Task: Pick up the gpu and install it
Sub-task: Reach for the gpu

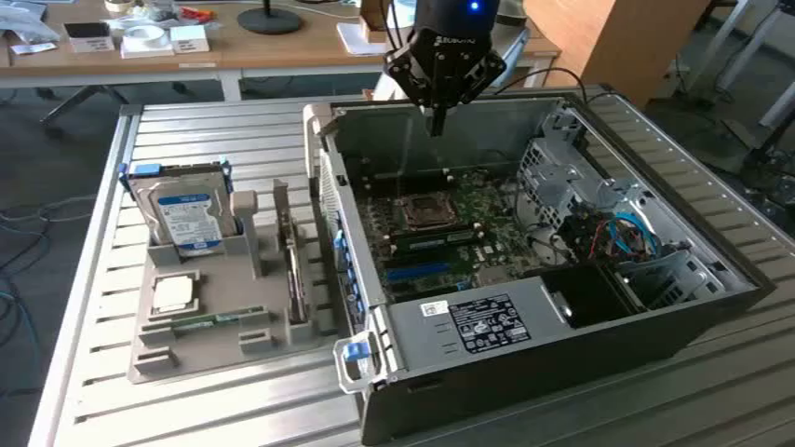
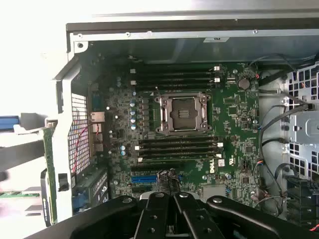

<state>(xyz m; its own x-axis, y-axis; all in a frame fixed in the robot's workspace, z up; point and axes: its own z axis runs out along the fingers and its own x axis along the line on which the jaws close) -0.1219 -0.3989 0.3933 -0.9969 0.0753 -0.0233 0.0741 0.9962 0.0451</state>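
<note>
Motherboard: white "DELL" logo, beside the black memory slots.
Case sticker: black with white print, too small to read.
Hard drive label: blue-white, print illegible.
Gripper: white lettering on its body, illegible.

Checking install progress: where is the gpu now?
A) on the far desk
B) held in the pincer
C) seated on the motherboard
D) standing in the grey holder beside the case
D: the gpu stands on edge in the grey holder, and the shut pincer hangs empty over the case.
</note>
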